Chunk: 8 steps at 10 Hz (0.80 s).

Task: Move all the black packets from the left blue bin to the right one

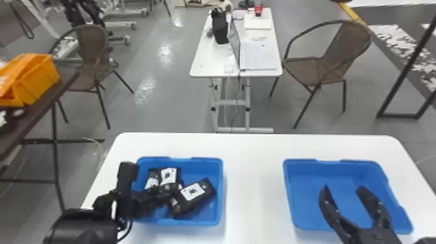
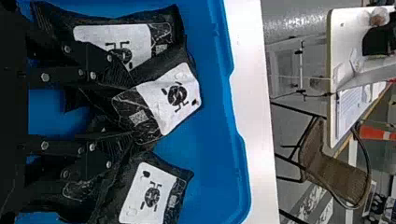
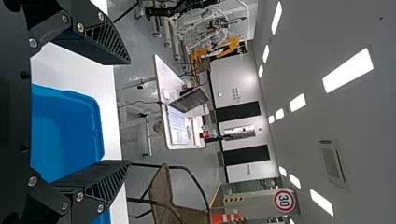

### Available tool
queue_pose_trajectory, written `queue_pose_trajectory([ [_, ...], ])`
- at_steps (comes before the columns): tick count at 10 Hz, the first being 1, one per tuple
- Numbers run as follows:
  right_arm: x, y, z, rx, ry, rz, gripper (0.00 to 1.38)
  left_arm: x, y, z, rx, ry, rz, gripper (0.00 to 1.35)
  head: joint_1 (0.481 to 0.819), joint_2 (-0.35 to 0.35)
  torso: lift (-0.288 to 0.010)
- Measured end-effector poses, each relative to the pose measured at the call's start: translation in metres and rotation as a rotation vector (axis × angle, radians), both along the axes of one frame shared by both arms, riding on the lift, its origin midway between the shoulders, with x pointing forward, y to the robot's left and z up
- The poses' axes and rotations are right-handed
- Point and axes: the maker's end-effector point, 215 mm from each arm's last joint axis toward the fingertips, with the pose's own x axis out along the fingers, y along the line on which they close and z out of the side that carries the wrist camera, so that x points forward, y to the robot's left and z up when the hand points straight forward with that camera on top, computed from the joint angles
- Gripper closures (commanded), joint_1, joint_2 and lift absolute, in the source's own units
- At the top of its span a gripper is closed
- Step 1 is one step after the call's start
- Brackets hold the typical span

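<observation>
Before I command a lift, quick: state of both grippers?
Left gripper: fingers apart among the black packets; grip can't be told.
Right gripper: open, holding nothing.

Light falls from above: rectangular ceiling lamps [image 3: 348, 71] glare pure white in the right wrist view against a dim grey ceiling [image 3: 303, 37]. In the head view, the near table [image 1: 253, 162] is bright and almost shadowless, and patches of glare gleam on the grey floor [image 1: 146, 113] at far left. The black packets [image 2: 154, 130] show their texture plainly around their bright labels.
</observation>
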Motion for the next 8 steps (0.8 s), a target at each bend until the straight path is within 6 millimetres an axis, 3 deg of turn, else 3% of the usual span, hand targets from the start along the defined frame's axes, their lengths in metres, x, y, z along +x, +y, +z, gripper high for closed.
queue_pose_trajectory([
  [2,-0.001,0.000,-0.001,0.007,0.002,0.002,0.28,-0.003,0.001,-0.003,0.006,0.000,0.000,1.21,0.695,0.098,0.000],
  [3,0.000,0.000,-0.001,0.009,0.001,0.003,0.28,-0.001,-0.005,0.007,-0.032,-0.027,-0.018,1.21,0.695,0.094,0.000],
  [4,0.000,0.000,0.000,0.009,-0.001,0.003,0.28,0.005,-0.010,0.029,-0.067,-0.082,-0.033,1.21,0.695,0.085,0.000],
  [6,0.001,0.002,0.001,0.020,-0.004,0.008,0.28,0.012,-0.037,0.098,-0.148,-0.244,-0.095,1.21,0.695,0.055,0.000],
  [8,0.007,0.012,0.013,0.069,-0.033,0.043,0.28,0.018,-0.102,0.158,-0.223,-0.383,-0.263,1.21,0.695,0.001,0.000],
])
